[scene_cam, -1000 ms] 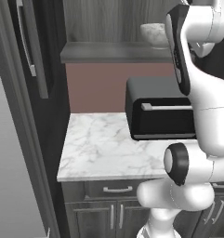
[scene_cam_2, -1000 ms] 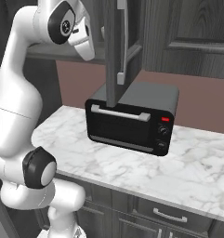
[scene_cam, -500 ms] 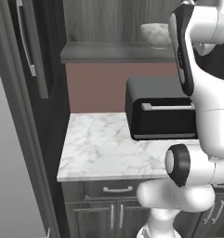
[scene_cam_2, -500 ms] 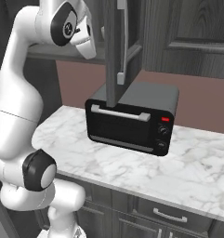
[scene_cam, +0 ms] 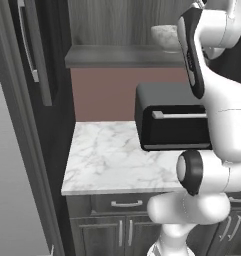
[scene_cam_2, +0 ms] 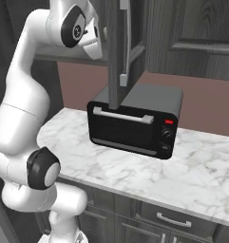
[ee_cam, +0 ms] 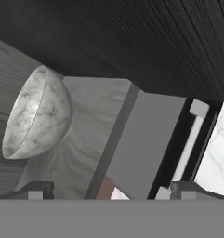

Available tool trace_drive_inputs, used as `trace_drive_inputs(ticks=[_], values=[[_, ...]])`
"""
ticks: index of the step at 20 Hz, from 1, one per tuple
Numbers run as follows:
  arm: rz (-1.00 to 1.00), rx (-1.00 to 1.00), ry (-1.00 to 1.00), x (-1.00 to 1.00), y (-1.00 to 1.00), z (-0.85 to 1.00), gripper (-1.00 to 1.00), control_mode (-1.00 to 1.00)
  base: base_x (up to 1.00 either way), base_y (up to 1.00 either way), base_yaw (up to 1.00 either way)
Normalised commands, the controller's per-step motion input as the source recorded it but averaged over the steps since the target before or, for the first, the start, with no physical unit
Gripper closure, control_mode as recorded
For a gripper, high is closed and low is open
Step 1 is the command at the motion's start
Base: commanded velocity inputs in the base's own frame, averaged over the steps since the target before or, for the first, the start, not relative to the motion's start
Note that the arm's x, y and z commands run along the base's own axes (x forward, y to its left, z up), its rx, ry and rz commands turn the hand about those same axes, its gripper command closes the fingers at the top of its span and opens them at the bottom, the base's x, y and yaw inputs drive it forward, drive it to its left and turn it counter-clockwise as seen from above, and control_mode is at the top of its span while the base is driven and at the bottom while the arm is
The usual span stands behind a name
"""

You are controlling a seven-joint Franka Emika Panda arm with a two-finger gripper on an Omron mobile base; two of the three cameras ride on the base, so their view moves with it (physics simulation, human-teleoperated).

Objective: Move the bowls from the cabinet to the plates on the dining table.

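Up inside the open wall cabinet (scene_cam: 122, 20), the pincer (ee_cam: 104, 190) has its two dark fingertips (ee_cam: 36, 189) spread wide apart with nothing between them. Seen from the hand camera, which is rolled to one side, the grey-white marbled bowl (ee_cam: 36, 114) lies ahead of the fingertips and apart from them, resting on the grey wood-grain cabinet shelf (ee_cam: 90, 135), with its open mouth facing left in the picture. From the left base camera, the same bowl (scene_cam: 166, 36) stands upright on the shelf (scene_cam: 122, 56), partly hidden behind the white arm (scene_cam: 212, 90), which rises from the lower right and bends up into the cabinet. Beneath the shelf, a black toaster oven (scene_cam: 172, 122) with a silver bar handle sits on the white marble tabletop (scene_cam: 112, 157), against a reddish-brown wall. From the right base camera, the open cabinet door (scene_cam_2: 117, 42), with its long silver handle, hangs edge-on in front of the toaster oven (scene_cam_2: 135, 121). Dark drawer fronts (scene_cam: 117, 204) with short handles run under the tabletop, and a tall dark unit (scene_cam: 34, 65) with a long vertical handle stands at the left.
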Motion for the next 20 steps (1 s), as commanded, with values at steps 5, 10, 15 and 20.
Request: trace_drive_inputs(ticks=[5,10,15,20], values=[[0.00,0.06,0.00,0.44,-0.11,0.02,-1.00,-1.00,0.00,0.00,0.00],[0.00,0.07,0.03,0.49,-0.10,0.06,-1.00,-1.00,0.00,0.00,0.00],[0.00,0.05,0.04,0.50,-0.06,0.04,-1.00,-1.00,0.00,0.00,0.00],[0.00,0.04,0.03,0.44,-0.04,0.02,-1.00,-1.00,0.00,0.00,0.00]])
